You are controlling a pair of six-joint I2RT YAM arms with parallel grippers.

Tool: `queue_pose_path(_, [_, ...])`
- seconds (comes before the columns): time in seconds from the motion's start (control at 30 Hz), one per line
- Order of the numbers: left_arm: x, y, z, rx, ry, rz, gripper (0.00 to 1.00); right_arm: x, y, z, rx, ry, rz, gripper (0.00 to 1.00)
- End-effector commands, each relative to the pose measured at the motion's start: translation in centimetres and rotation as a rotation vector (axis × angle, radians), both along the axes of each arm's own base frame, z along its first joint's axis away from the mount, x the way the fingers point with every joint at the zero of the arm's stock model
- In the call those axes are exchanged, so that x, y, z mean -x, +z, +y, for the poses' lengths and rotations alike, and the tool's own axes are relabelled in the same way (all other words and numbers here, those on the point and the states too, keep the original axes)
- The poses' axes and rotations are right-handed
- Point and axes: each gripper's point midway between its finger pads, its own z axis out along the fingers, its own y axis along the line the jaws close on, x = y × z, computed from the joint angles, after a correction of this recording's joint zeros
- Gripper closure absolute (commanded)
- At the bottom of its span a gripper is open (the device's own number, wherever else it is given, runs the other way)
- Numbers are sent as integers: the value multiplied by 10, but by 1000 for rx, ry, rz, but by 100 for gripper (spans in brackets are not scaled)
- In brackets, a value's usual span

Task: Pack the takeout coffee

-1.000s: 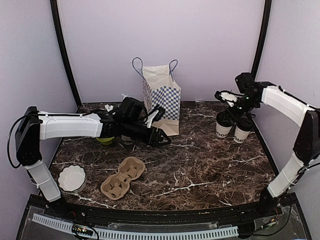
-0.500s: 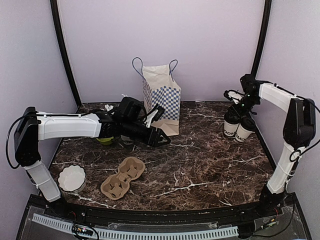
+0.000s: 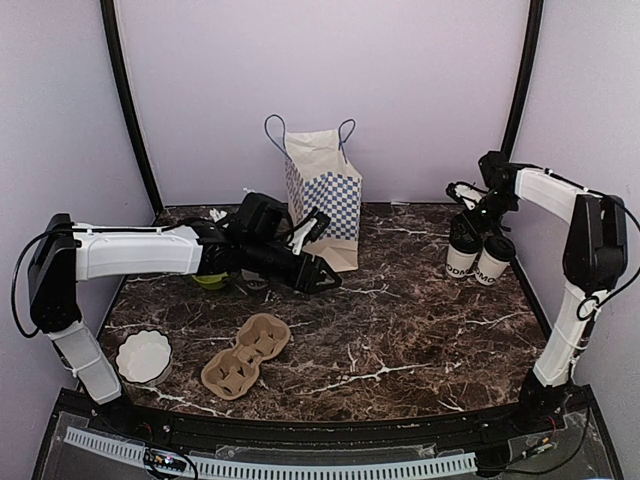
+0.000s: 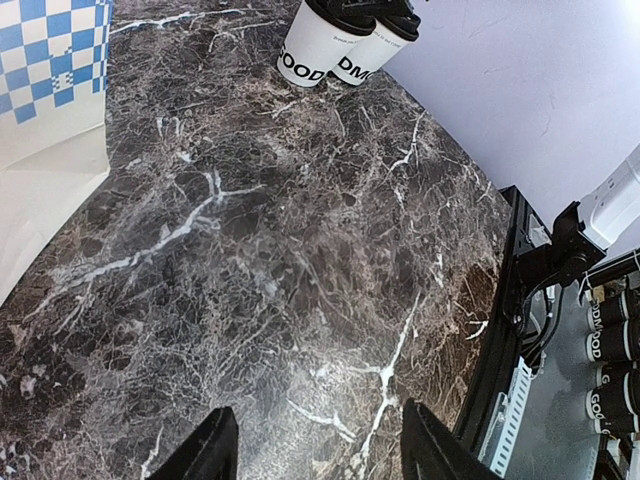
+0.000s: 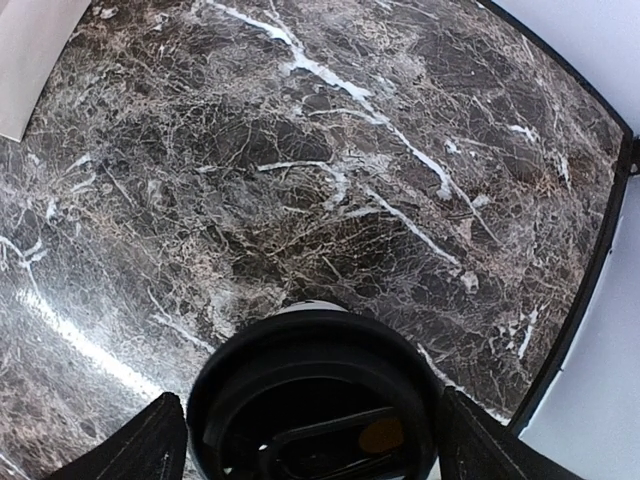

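Observation:
Two takeout coffee cups, white with black lids, stand side by side at the far right of the table: the left cup [image 3: 462, 256] [image 4: 318, 45] and the right cup [image 3: 491, 263] [image 4: 375, 52]. My right gripper [image 3: 470, 222] [image 5: 315, 440] hovers directly over the left cup's black lid [image 5: 315, 395]. It is open, one finger on each side of the lid. My left gripper [image 3: 320, 279] [image 4: 315, 450] is open and empty, low over the marble in front of the paper bag [image 3: 325, 195] [image 4: 50, 90].
The checked paper bag stands upright at the back centre. A brown pulp cup carrier [image 3: 246, 354] lies at the front left, with a white bowl [image 3: 143, 357] beside it. A green object [image 3: 210, 281] sits behind my left forearm. The table edge runs just right of the cups.
The right arm folded back toward the far right corner, and the left cup shifted slightly right with it. Its jaws then spread wider around the lid. The left arm stayed still.

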Motion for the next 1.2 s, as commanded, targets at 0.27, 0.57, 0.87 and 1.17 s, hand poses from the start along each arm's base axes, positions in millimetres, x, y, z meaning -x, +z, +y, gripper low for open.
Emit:
queue_pose_path(0.27, [-12,69,-8,35,-30,-112,42,6,55,-14,55,-42,-129,1])
queue_pose_path(0.57, [-32,162,1,46,22,-336,43,14,135,21,-184,-9,-315,1])
queue_pose_path(0.87, [-66,187,28,-97,188,-489,46,50,175,129,-263,278,-357,7])
queue_pose_path(1.17, [-62,201,79,-173,342,-571,44,28,216,207,-413,321,-428,14])
